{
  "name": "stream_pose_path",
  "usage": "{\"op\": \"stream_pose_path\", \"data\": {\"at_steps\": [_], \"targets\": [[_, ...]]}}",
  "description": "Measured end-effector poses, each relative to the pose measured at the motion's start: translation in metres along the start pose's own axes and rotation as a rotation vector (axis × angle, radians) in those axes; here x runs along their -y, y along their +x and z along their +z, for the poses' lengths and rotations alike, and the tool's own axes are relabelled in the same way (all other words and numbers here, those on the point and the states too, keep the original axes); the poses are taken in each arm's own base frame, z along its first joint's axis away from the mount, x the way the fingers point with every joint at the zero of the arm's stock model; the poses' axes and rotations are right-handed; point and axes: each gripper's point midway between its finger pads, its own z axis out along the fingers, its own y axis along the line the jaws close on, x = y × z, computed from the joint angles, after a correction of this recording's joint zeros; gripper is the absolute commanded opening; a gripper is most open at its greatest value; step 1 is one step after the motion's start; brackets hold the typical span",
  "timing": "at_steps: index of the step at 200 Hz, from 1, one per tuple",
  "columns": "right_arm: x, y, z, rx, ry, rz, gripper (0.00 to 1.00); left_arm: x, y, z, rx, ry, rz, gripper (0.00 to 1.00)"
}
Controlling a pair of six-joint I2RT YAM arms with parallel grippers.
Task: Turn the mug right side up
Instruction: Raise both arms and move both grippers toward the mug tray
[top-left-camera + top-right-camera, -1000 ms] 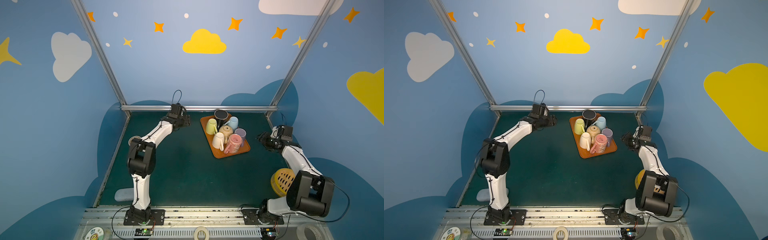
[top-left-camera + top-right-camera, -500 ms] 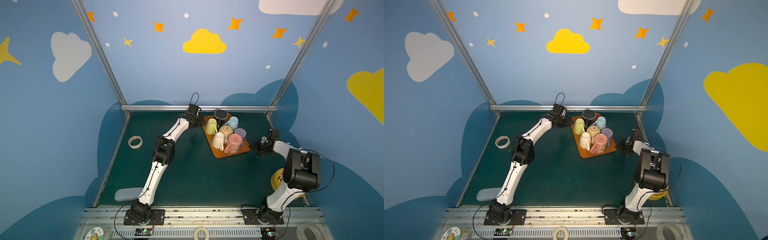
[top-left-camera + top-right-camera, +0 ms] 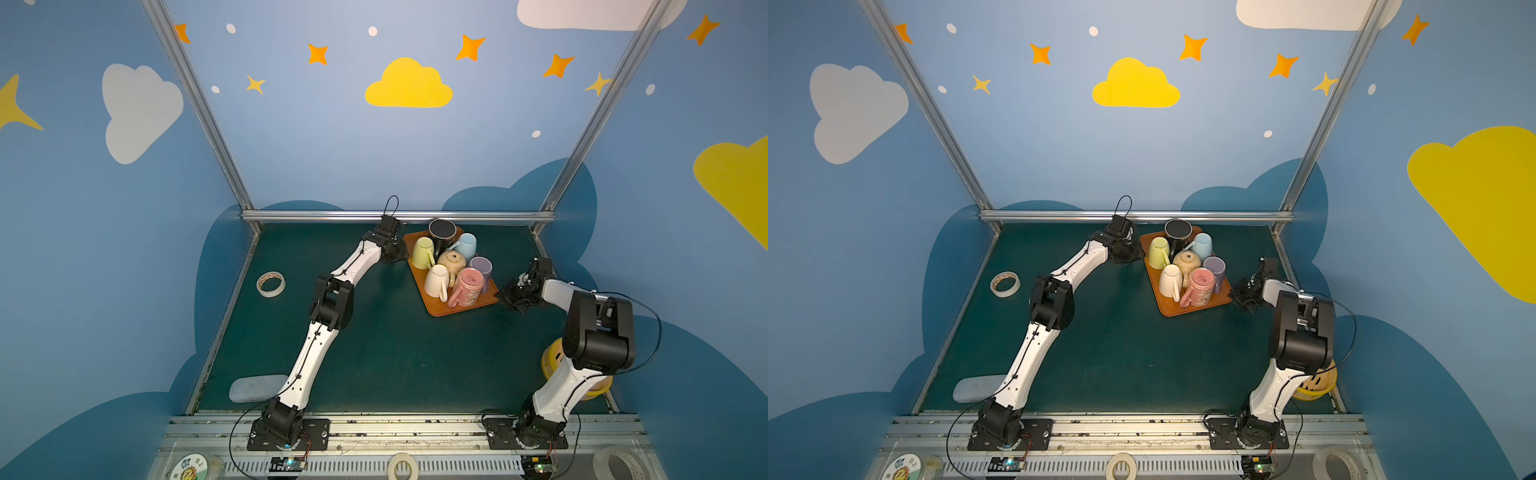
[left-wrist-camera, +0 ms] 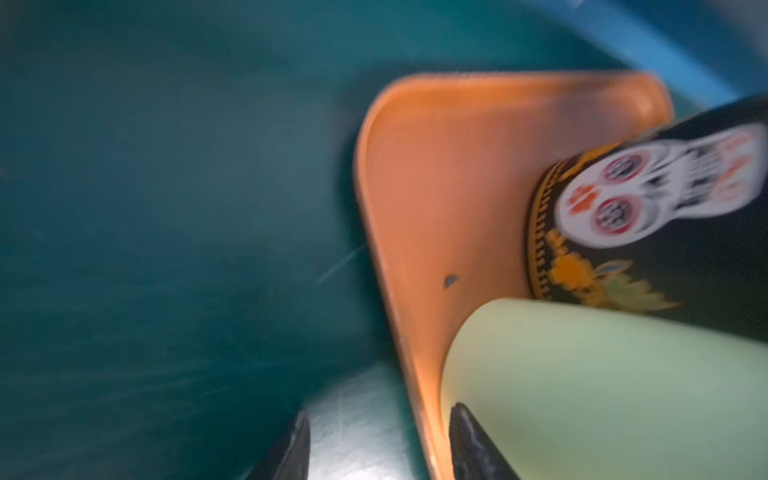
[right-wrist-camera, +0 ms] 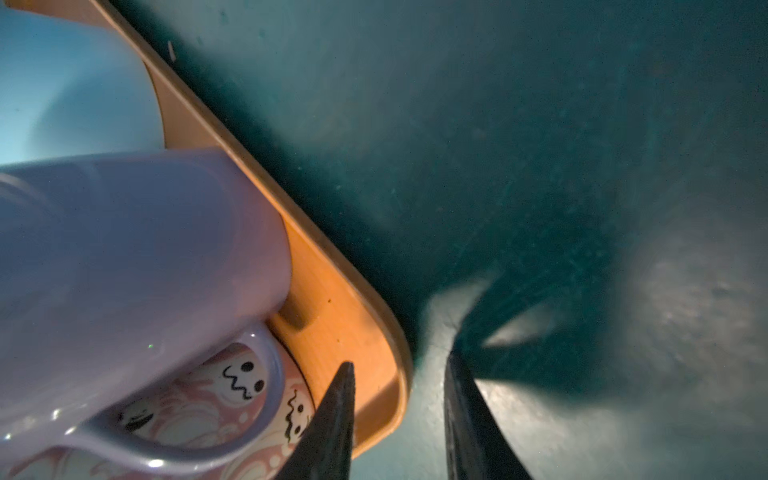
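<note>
An orange tray (image 3: pixel 440 309) at the back right of the green mat carries several mugs, packed close and standing mouth down as far as I can tell. Among them are a yellow-green mug (image 3: pixel 423 251), a black skull-print mug (image 3: pixel 441 230), a lilac mug (image 3: pixel 481 268) and a pink mug (image 3: pixel 469 284). My left gripper (image 3: pixel 401 253) is at the tray's left edge. In the left wrist view the gripper (image 4: pixel 379 411) is open astride the rim, one finger beside the yellow-green mug (image 4: pixel 602 386). My right gripper (image 5: pixel 400 363) is open astride the tray's right corner (image 5: pixel 374 332), near the lilac mug (image 5: pixel 137 249).
A tape roll (image 3: pixel 270 284) lies at the mat's left edge and a grey pad (image 3: pixel 255 387) at the front left. A yellow basket (image 3: pixel 555 361) sits behind the right arm. The metal rail (image 3: pixel 399 215) runs just behind the tray.
Both arms have swung in to the tray, the left from the back middle, the right from the right side. Both pairs of jaws have narrowed.
</note>
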Motion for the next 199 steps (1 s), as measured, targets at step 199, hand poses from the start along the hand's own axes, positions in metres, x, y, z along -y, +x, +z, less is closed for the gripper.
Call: {"op": "stream_pose_path", "data": {"at_steps": [199], "targets": [[0.004,-0.003,0.009,-0.024,0.027,0.014,0.19,0.016,0.015,0.015,0.029,-0.056,-0.007,0.22]]}}
